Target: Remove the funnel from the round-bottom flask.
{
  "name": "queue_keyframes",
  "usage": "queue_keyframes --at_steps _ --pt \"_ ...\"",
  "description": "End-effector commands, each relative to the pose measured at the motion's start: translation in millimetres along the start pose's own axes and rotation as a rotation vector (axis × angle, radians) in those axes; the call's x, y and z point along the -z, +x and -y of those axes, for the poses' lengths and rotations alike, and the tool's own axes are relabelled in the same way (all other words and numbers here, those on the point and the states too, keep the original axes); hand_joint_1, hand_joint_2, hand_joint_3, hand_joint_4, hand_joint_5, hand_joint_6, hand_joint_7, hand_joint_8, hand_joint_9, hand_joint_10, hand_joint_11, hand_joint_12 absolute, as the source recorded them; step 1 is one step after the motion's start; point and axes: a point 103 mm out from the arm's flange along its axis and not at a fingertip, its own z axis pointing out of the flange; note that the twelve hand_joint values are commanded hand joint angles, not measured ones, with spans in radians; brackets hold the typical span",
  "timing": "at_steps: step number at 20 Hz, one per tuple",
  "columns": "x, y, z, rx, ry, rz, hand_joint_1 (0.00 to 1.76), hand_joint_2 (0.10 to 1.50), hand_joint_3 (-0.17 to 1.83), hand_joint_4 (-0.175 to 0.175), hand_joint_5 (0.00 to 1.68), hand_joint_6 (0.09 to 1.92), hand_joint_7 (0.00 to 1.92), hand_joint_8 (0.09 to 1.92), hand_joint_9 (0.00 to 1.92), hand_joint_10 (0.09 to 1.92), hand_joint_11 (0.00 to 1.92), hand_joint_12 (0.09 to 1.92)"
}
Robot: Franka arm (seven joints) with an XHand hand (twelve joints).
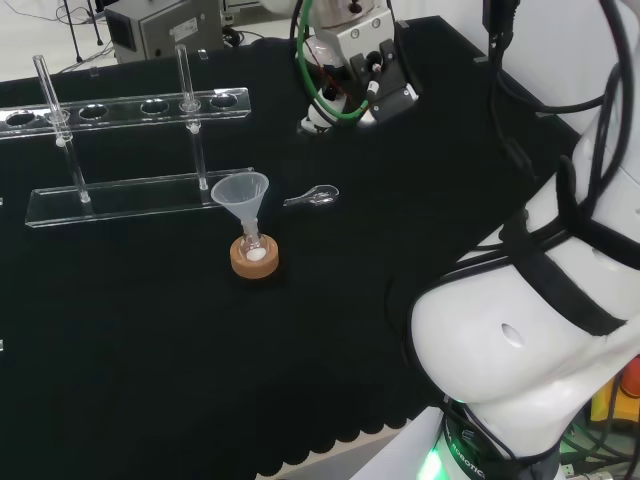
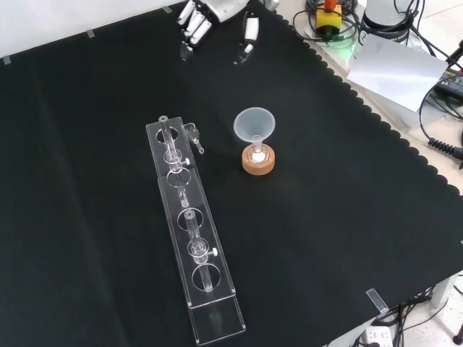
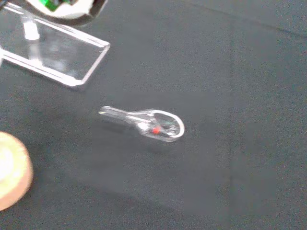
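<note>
Near the middle of the black cloth (image 2: 347, 238), the funnel (image 2: 255, 124) sits with its stem down in the neck of the small round flask (image 2: 256, 154), and the flask rests in a cork ring (image 2: 258, 162). From the head view the funnel (image 1: 241, 192) leans a touch to the left above the flask (image 1: 251, 247) and its cork ring (image 1: 254, 261), with something white down in the flask's belly.

Up at the top edge of the front view hangs the hand (image 2: 197, 20), well apart from the funnel, fingers (image 2: 189, 45) pointing down at the cloth, straight and relaxed, holding nothing. In the head view the hand (image 1: 322, 112) hovers beyond and to the right of the funnel.

A small clear scoop (image 3: 149, 124) lies flat on the cloth; in the head view the scoop (image 1: 312, 196) is just to the right of the funnel. A clear plastic rack (image 2: 192, 238) stands beside the flask, to its left in the front view, with glass tubes (image 2: 169, 142) upright in it.
</note>
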Motion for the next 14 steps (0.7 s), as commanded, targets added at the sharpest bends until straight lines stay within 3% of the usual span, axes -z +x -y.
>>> queue_keyframes --at_steps 1,7,14 --pt "11 52 20 0.119 0.075 -0.029 0.74 0.65 0.52 -0.044 0.46 0.09 0.47 0.64 0.89 0.19 0.6 1.26" --pt "14 77 12 0.164 0.18 -0.048 0.71 0.64 0.53 -0.047 0.41 0.09 0.43 0.63 0.87 0.25 0.67 1.24" --pt "2 99 -9 0.233 0.283 -0.04 0.64 0.62 0.49 -0.048 0.3 0.09 0.27 0.7 0.62 0.57 0.67 1.27"
